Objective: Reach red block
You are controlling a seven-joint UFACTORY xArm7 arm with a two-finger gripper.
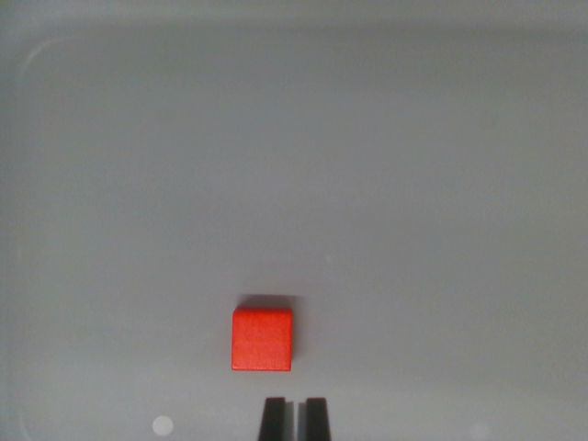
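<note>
A pale grey surface fills nearly the whole of the wrist view, smooth and matte, with no pattern on it. Along the top runs a lighter band, and it curves round at the upper corner on the wrist view's left like the rim of a shallow tray (whether it is a raised lip or only a painted line, I cannot tell). Low down sits a small whitish round spot, and a fainter one lies towards the wrist view's right.
</note>
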